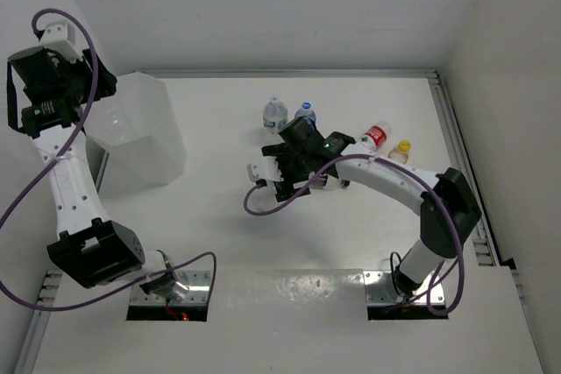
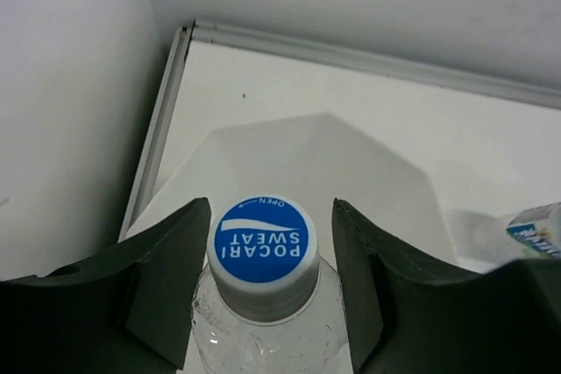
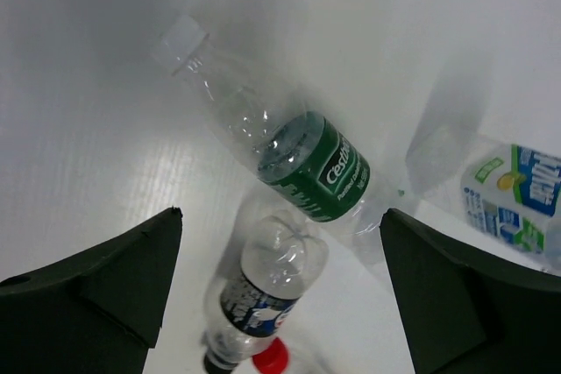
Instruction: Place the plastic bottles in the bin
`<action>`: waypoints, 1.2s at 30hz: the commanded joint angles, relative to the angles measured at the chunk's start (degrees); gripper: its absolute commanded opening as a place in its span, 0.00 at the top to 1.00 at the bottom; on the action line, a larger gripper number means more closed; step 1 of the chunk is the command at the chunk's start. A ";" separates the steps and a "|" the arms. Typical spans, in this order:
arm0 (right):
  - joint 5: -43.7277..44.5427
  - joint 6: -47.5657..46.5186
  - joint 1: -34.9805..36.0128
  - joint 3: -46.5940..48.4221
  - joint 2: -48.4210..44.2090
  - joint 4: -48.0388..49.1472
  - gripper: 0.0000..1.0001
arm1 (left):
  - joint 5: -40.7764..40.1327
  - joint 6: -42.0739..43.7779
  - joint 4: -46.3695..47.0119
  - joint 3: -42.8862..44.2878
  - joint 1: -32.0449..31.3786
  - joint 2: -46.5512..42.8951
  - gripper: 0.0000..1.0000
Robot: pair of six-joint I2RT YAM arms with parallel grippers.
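Observation:
My left gripper [image 2: 267, 282] is shut on a clear plastic bottle with a blue cap [image 2: 265, 243] and holds it upright, high above the translucent white bin [image 2: 324, 159]. In the top view the left gripper [image 1: 51, 85] is at the far left beside the bin [image 1: 140, 129]. My right gripper [image 3: 280, 295] is open above a lying green-labelled bottle [image 3: 298, 151] and a black-capped, dark-labelled bottle [image 3: 263, 299]. In the top view the right gripper [image 1: 267, 174] hides these two. A green-labelled bottle [image 1: 275, 114], a blue-capped bottle [image 1: 305, 112], a red-labelled bottle [image 1: 375, 136] and a yellow-capped bottle [image 1: 401, 149] stand or lie behind it.
A bottle with a blue and green label [image 3: 517, 199] stands behind the right gripper. A blue-labelled piece [image 2: 536, 228] shows at the right edge of the left wrist view. Metal rails [image 1: 456, 129] edge the white table; white walls stand close behind and at both sides.

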 commanded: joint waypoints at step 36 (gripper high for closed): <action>-18.56 -6.24 1.73 11.76 2.88 9.75 0.92 | 34.38 3.80 11.51 -9.05 2.49 -14.68 0.10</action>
